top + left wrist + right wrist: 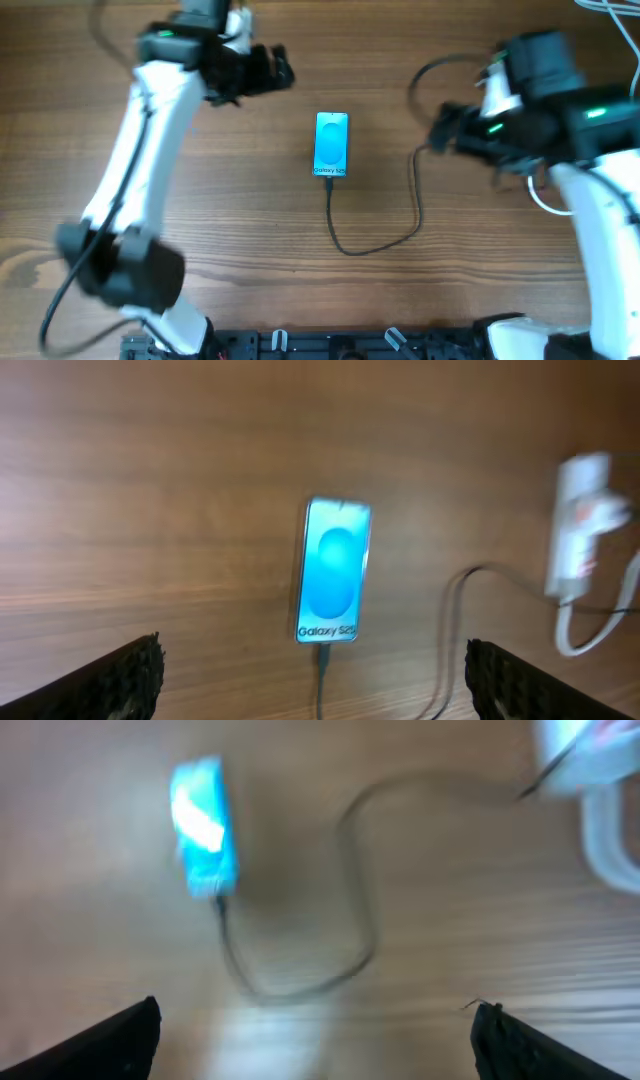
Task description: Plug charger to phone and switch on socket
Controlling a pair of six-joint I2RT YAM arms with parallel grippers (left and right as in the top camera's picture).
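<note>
Well, overhead: phone (331, 145) lies flat mid-table (250, 250), thin limp charger (380, 243) seemingly in its lower end, looping right toward the right pincer (440, 128); left pincer (275, 68) sits up-left, well apart. Left wrist: fingers (120, 680) spread, empty, phone ahead between them, socket (575, 530) far right. Light plastic, I reckon, liable to skid, so press its red mark (585, 555) straight down. Right wrist, blurred: spread too, socket top-right.

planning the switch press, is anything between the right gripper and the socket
Nothing solid visible: in the right wrist view, only bare table and the flat charger lie between the right gripper and the socket.
</note>
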